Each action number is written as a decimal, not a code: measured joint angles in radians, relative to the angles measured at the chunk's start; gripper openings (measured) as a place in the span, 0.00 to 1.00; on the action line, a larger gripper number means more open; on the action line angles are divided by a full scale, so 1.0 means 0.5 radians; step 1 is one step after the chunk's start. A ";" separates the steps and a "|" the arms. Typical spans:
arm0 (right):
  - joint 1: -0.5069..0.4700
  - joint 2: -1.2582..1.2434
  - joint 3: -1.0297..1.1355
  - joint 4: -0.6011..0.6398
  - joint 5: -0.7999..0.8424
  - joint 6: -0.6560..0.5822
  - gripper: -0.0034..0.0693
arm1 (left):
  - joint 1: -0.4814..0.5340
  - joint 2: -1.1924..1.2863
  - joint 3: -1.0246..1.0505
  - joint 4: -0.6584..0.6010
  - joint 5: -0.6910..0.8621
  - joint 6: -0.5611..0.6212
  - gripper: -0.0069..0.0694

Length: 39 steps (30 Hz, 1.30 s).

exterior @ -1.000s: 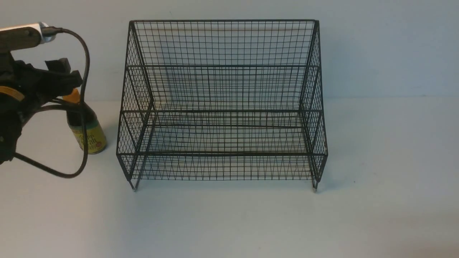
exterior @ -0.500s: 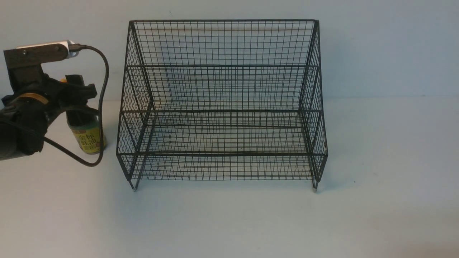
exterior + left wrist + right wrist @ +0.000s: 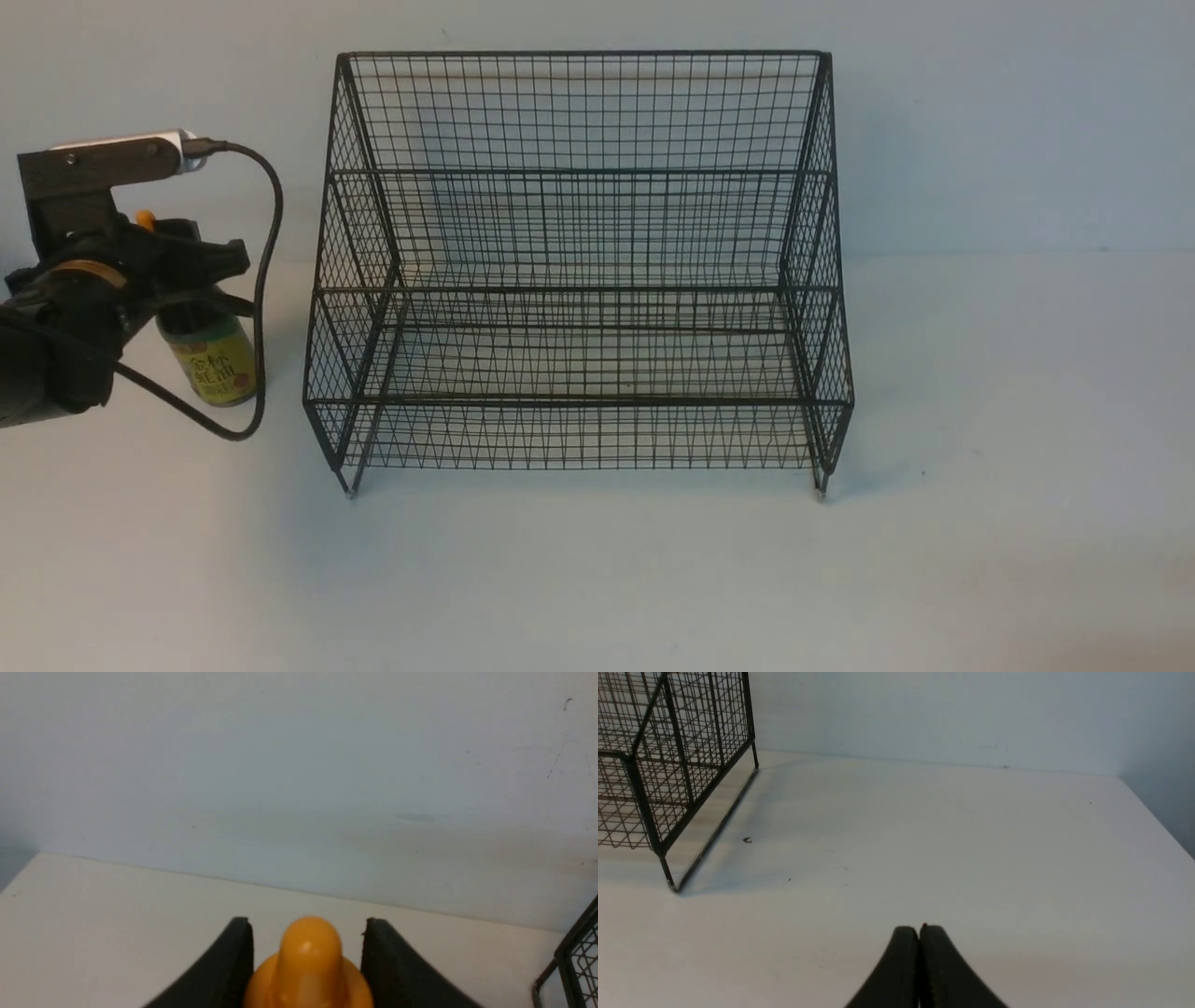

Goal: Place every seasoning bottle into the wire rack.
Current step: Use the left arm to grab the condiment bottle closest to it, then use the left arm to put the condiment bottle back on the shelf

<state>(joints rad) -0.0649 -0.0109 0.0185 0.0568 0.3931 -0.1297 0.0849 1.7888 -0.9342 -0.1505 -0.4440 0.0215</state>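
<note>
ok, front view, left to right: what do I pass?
Left arm → seasoning bottle → wire rack. The left tool sits around the bottle's orange cap, overlapping it, so it gets no slot of its own.

The seasoning bottle (image 3: 211,347), at the left of the frame, has a yellow label (image 3: 220,369) with two rows of dark Chinese writing, too blurry to read for sure.
</note>
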 joint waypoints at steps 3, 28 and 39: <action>0.000 0.000 0.000 0.000 0.000 0.000 0.03 | 0.004 -0.218 0.013 0.071 0.147 0.000 0.44; 0.000 0.000 0.000 0.000 0.000 0.000 0.03 | -0.856 -1.316 0.013 0.281 0.858 -0.130 0.44; 0.000 0.000 0.000 0.000 0.000 0.000 0.03 | -1.034 -0.766 0.013 0.281 0.557 -0.181 0.44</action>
<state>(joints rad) -0.0649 -0.0109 0.0185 0.0568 0.3931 -0.1297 -0.4321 1.4055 -0.9278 -0.0102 -0.1655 -0.0690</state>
